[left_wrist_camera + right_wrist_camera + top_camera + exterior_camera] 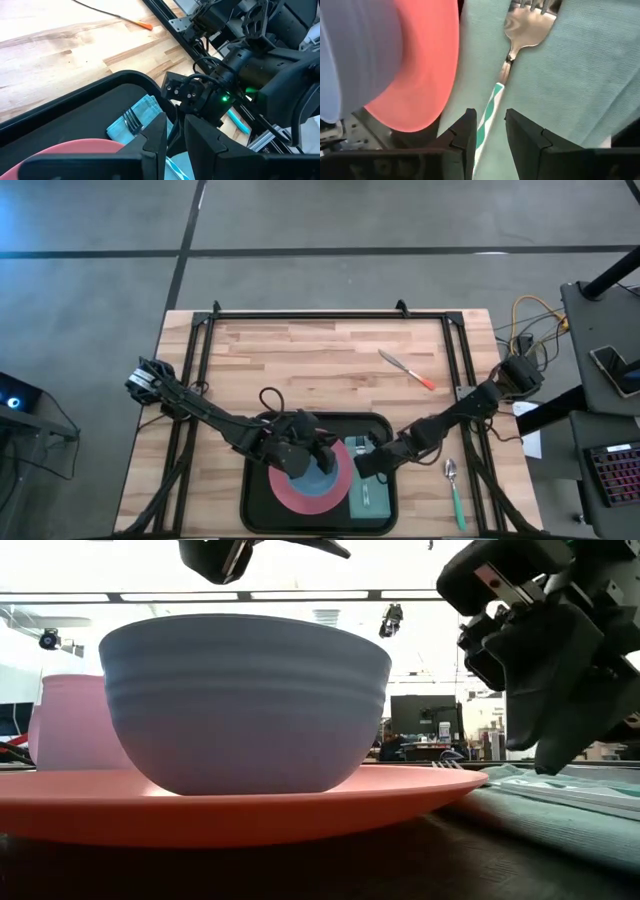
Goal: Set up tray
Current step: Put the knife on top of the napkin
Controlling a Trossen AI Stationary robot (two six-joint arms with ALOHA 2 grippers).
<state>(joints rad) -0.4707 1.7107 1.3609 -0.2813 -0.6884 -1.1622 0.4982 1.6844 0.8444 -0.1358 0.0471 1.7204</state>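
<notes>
Large flat black rectangular tray [262, 510] with a low rim is sitting at the table's 6 o'clock edge and is looking mostly loaded: round pink plate [290, 488] lying flat on it, pale blue bowl [318, 478] standing on the plate, teal folded napkin [368, 500] lying at the plate's 3 o'clock, and a metal fork [526, 27] with a green-and-white striped handle lying on the napkin. A pink cup [70, 725] is showing behind the bowl in the low view; can't tell from that view whether it is standing on the tray. Still off the tray, so judging these as remaining: a metal spoon with a green handle [455, 490] on the bare wood at the tray's 3 o'clock, and an orange-handled knife [405, 369] up at its 1 o'clock. Right gripper [490, 137] is hovering over the napkin with the fork handle running between its fingers; jaws are narrowly parted, not clearly pinching the handle, holding nothing that I can confirm. Left gripper [305, 450] is hanging over the bowl; its fingers are narrowly parted in its wrist view and carrying nothing.
</notes>
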